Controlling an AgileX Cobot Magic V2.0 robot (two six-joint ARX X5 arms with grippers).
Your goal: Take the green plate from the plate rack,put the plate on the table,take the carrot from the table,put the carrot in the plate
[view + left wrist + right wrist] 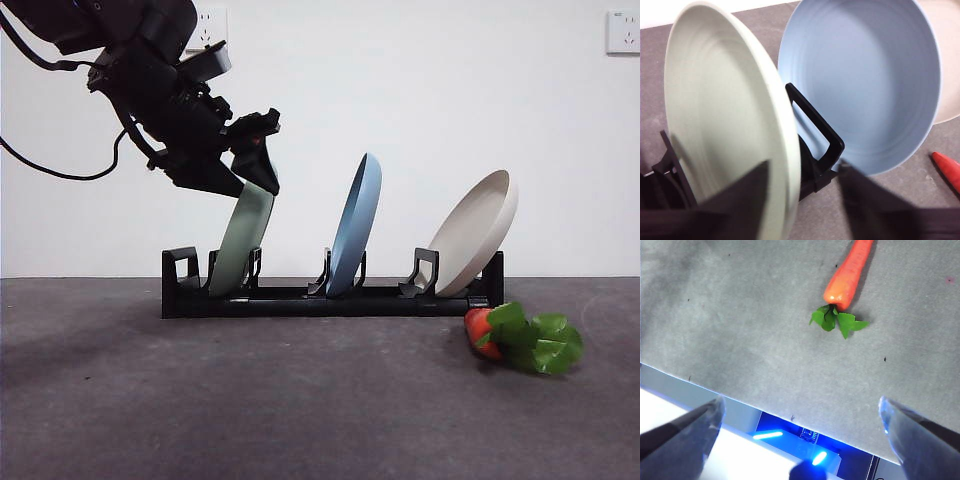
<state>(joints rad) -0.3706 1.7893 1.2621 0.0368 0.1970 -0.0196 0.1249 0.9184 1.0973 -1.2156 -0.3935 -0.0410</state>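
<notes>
I see my left claw (258, 185) astride the green plate's (240, 240) rim in the plate rack (300, 298), not clamped; right claw (800, 415) is wide open on the near side of the carrot (845, 280).

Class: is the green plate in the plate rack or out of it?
In: the green plate stands in the plate rack, with the left gripper straddling its rim.

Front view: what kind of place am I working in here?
Probably an indoor test bench, not a real kitchen: a bare white wall with power sockets, a dark grey table, and only a plate rack and toy carrot staged.
</notes>
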